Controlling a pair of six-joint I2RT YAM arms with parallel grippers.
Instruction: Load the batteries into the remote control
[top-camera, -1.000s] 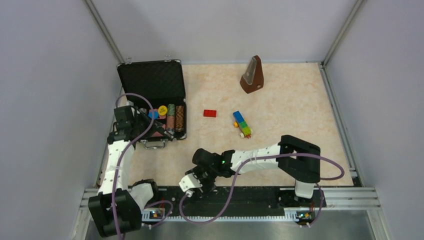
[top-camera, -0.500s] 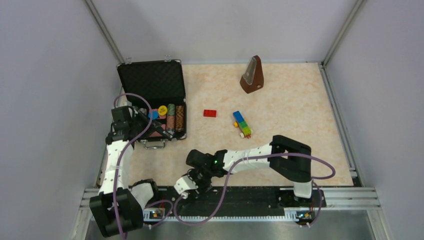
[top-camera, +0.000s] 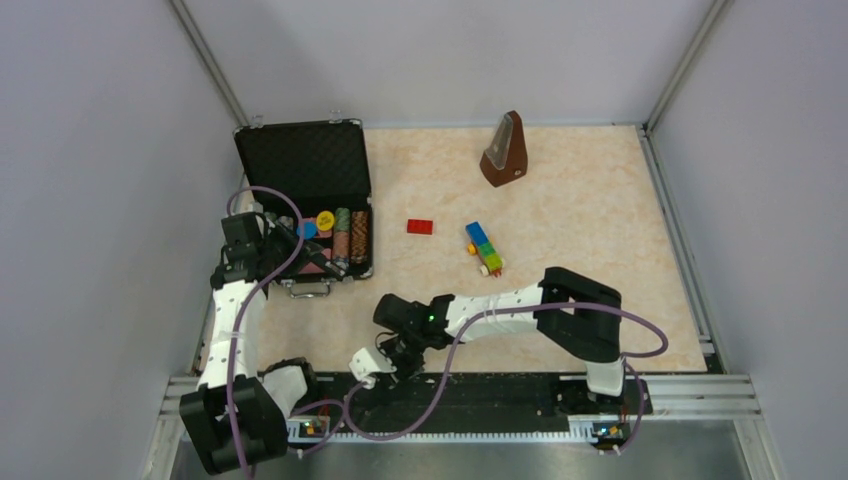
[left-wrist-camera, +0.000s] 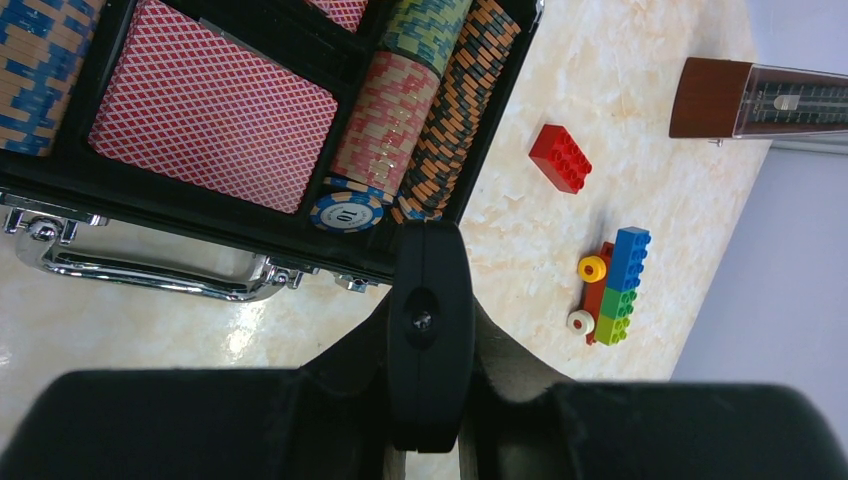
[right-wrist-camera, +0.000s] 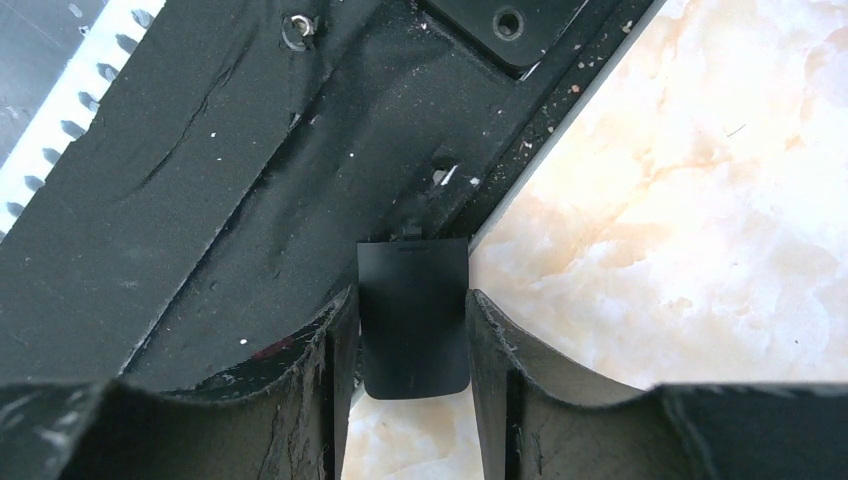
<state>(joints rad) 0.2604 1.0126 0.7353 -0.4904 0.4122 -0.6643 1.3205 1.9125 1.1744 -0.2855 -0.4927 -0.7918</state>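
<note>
The left hand (left-wrist-camera: 432, 345) was clamped narrowly on the remote control (left-wrist-camera: 428, 270), which stood edge-on between its fingers (left-wrist-camera: 350, 360) and stuck out past their tips, a small round recess showing on the narrow face. Just beyond the tip of the remote lay the open black case (left-wrist-camera: 150, 200), with its chrome handle (left-wrist-camera: 140, 270) on the side nearest the hand; inside were rows of poker chips (left-wrist-camera: 385, 110) and a red patterned card deck (left-wrist-camera: 210, 110). Farther out on the counter (left-wrist-camera: 600, 80), off to the right of that hand, were a red brick (left-wrist-camera: 560, 157), a colourful toy-brick train (left-wrist-camera: 612, 285) and, well beyond them, a brown metronome (left-wrist-camera: 760, 98). The right hand (right-wrist-camera: 410, 300) was low at the near edge of the counter, its fingers (right-wrist-camera: 490, 340) standing close on either side of a small black squarish cover piece (right-wrist-camera: 413, 320); whether they pressed it or only flanked it could not be told. The far end of the cover met the edge of the black mounting strip (right-wrist-camera: 200, 200) ahead and to the left of this hand, while the pale counter showed below and to its right.
</note>
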